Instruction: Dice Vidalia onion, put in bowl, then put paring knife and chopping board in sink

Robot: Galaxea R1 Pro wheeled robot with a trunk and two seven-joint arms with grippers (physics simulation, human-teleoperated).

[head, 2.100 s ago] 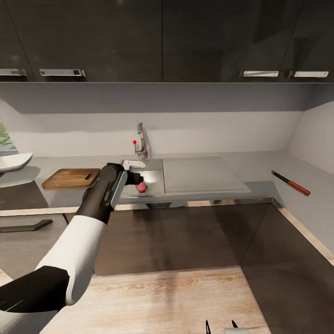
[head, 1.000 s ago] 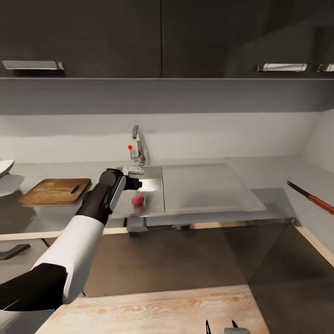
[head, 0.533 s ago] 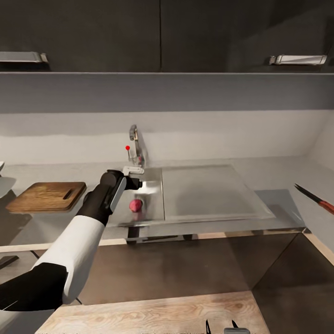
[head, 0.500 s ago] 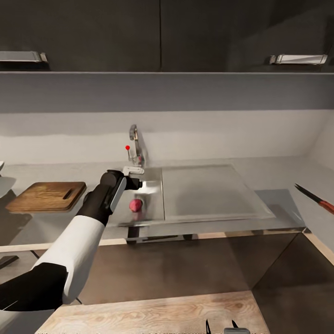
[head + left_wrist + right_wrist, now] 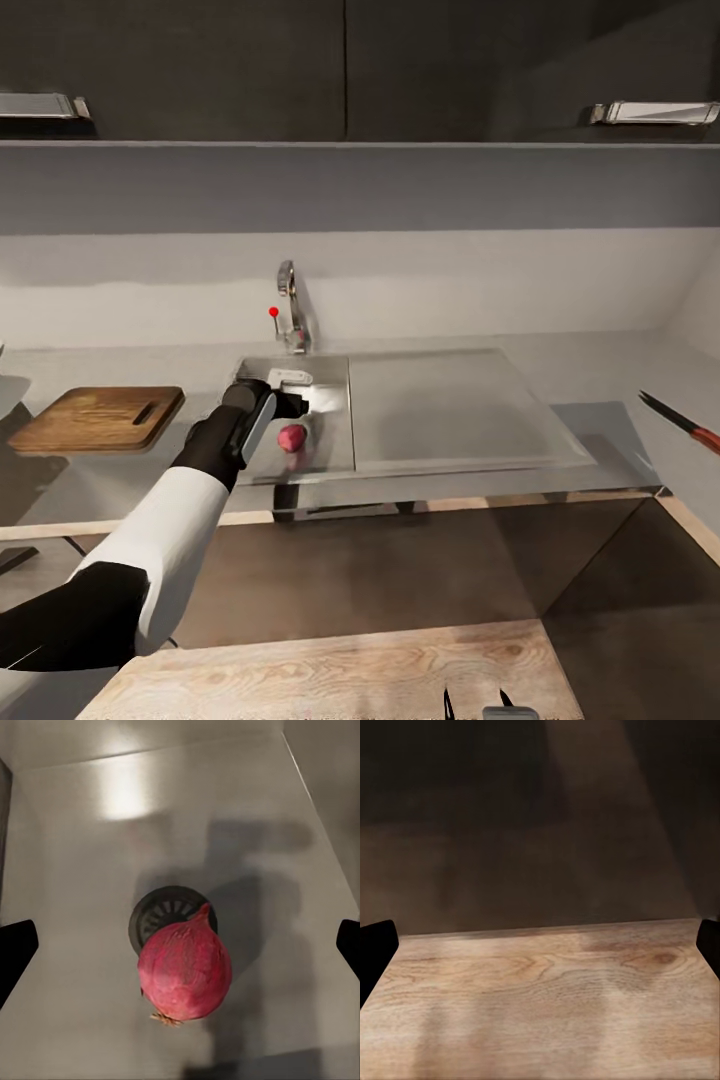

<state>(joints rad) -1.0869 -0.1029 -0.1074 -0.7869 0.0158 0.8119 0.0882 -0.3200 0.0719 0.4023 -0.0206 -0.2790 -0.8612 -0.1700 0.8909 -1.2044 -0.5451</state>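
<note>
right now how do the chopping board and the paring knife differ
The chopping board is broad, brown wood with a handle slot; the paring knife is slim, with a dark blade and red handle. The board lies left of the sink; the knife lies far right. Both rest untouched on the countertop.

White left arm [image 5: 165,540] with black elbow and wrist.

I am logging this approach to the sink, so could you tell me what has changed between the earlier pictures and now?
The head camera moved closer, so the scene grew larger and spread outward. The left gripper has come down into the sink and hangs open above the onion, not touching it. Nothing was grasped or released. The onion stays on the drain, the chopping board and paring knife lie untouched, and the right gripper stays open over the floor.
</note>
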